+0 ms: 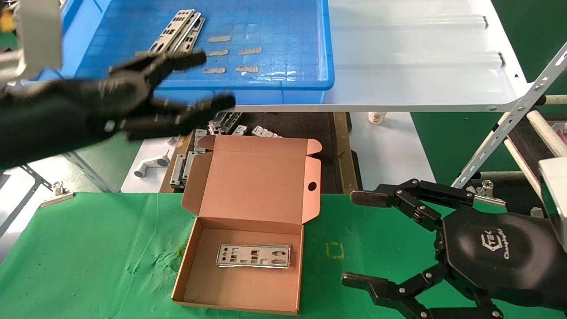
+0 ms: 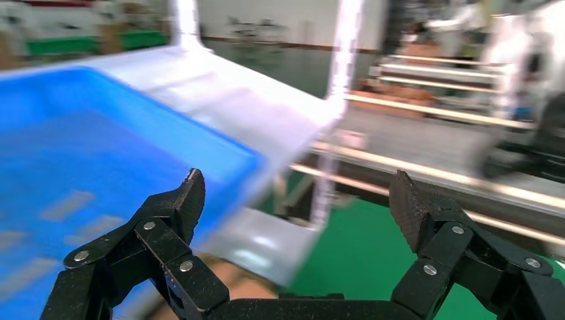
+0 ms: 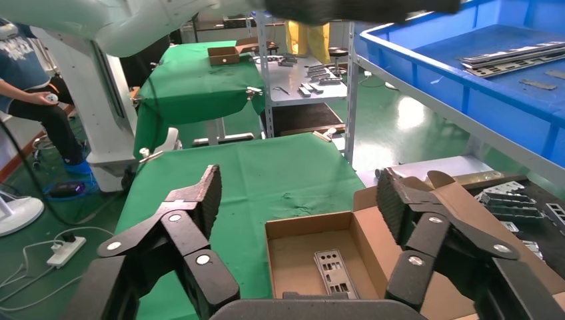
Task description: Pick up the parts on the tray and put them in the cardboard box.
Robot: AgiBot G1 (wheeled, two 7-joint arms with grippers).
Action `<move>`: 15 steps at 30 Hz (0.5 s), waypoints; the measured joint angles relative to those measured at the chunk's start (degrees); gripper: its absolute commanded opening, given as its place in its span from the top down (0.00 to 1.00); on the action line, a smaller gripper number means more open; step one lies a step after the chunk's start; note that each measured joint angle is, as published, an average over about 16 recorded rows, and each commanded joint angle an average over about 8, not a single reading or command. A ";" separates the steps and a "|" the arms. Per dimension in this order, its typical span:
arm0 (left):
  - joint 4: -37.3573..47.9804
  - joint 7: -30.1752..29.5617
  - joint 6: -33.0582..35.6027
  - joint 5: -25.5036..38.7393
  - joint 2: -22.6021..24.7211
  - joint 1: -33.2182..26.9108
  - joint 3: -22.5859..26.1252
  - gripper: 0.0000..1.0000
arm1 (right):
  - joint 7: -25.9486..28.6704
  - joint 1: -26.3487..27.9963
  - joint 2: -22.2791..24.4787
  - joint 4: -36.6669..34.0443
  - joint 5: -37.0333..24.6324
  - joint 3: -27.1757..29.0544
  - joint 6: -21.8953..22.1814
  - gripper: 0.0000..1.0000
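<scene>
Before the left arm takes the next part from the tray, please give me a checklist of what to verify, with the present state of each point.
1. Left pincer open and empty: ok.
2. Parts are in the blue tray: ok, a small stack lies at its far left.
3. Left pincer lined up above that stack: not ok, it hangs at the tray's front edge.
4. Cardboard box open: ok, lid up, one part flat inside.
5. Right pincer away from the box: ok, open beside it over the green cloth.

The cardboard box [image 1: 248, 261] lies open from above, its raised lid [image 1: 257, 186] walling the far side. One part [image 1: 253, 255] covers the middle of the floor. The tray [image 1: 248, 86] floor is bare right of the parts [image 1: 177, 33]; its near rim stands between.
</scene>
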 measured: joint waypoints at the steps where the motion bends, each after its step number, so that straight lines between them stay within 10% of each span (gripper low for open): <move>1: 1.54 -0.68 -1.46 1.35 0.91 -1.69 0.55 0.00 | 0.00 0.00 0.00 0.00 0.00 0.00 0.00 1.00; 15: 32.31 -3.18 -13.09 15.97 11.87 -22.55 7.14 0.00 | 0.00 0.00 0.00 0.00 0.00 0.00 0.00 1.00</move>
